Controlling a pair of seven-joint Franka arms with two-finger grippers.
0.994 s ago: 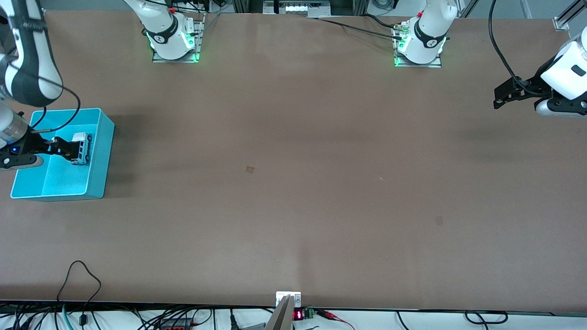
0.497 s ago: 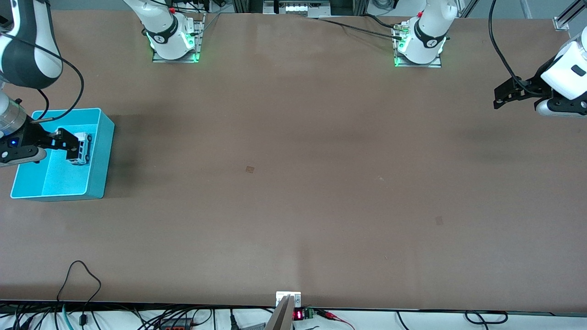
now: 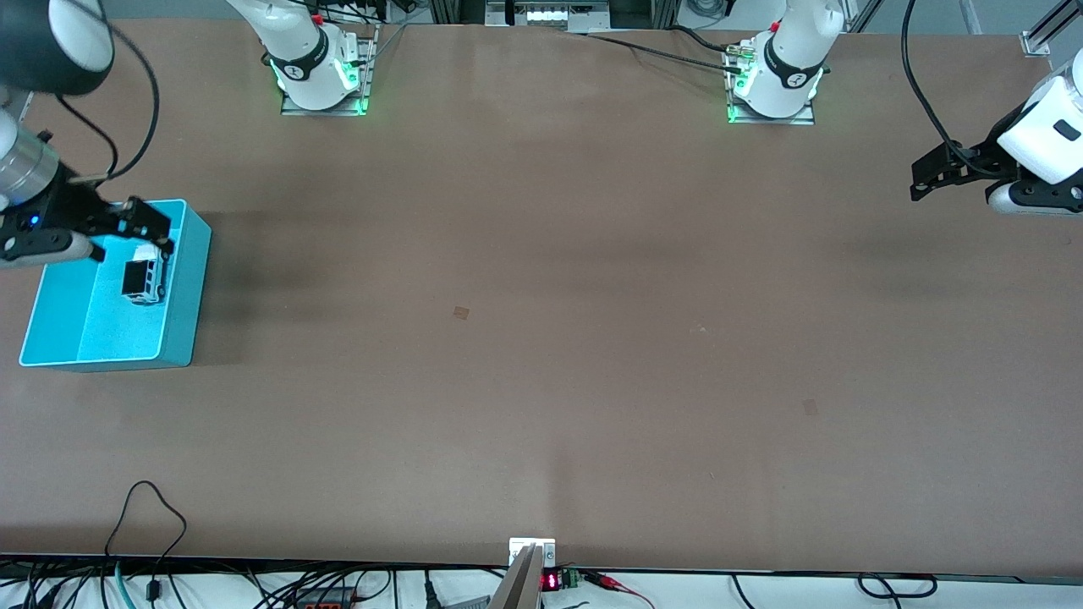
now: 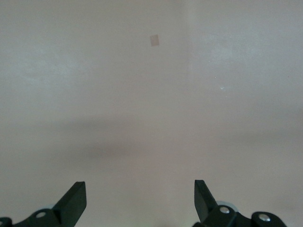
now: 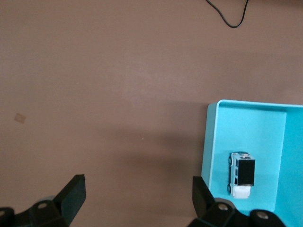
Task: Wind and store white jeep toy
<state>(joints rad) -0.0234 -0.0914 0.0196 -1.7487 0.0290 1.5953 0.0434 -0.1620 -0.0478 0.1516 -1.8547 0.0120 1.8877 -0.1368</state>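
The white jeep toy [image 3: 145, 277], white with a black roof, lies inside the turquoise bin [image 3: 188, 288] at the right arm's end of the table. It also shows in the right wrist view [image 5: 242, 173], in the bin [image 5: 211, 142]. My right gripper [image 3: 151, 225] is open and empty, raised over the bin's edge nearest the robot bases; its jaws stand wide apart [image 5: 137, 198]. My left gripper [image 3: 924, 179] is open and empty, waiting above the left arm's end of the table; in the left wrist view [image 4: 139, 201] only bare table lies below it.
The brown table [image 3: 541, 338] carries small tape marks [image 3: 460, 313] near its middle. Cables [image 3: 152, 516] lie along the edge nearest the front camera. The arm bases [image 3: 321, 76] stand at the top edge.
My right gripper has stayed open and risen away toward the robot bases. The jeep still rests in the bin. The left arm has not moved.
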